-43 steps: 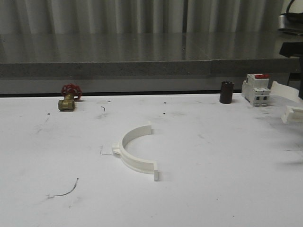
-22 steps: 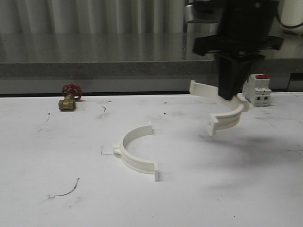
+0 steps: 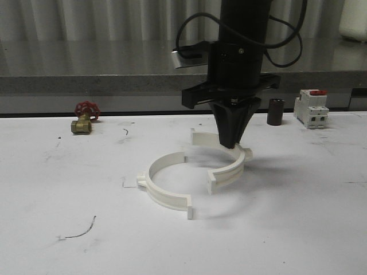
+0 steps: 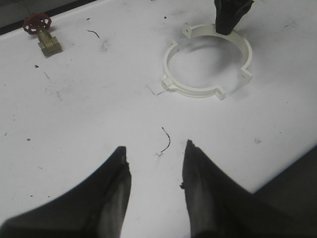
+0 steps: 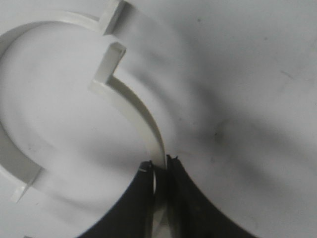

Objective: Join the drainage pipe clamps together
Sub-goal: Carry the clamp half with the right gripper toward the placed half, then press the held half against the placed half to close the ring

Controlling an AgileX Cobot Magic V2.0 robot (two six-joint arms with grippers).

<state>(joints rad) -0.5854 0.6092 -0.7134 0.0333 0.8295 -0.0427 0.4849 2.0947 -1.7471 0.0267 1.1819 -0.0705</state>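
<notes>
Workshop or lab test bench is indicated: a scuffed white worktop [image 3: 63,189] marked with smudges, backed by a grey speckled stone ledge [image 3: 114,83]. Plumbing and electrical hardware is laid out: a brass valve [image 3: 84,118], a circuit breaker [image 3: 311,109], white pipe clamps [image 3: 192,172].

Front view faces table [image 3: 69,189]; wrist views look down, sharing it.

Even, fairly bright overhead light, slightly washed out on the white table [image 3: 69,229]. Soft shadow falls right of the right gripper [image 3: 231,144] and under the held clamp [image 3: 226,166]. Right wrist close-up is soft; left gripper's fingers [image 4: 116,198] are dark and blurred.
</notes>
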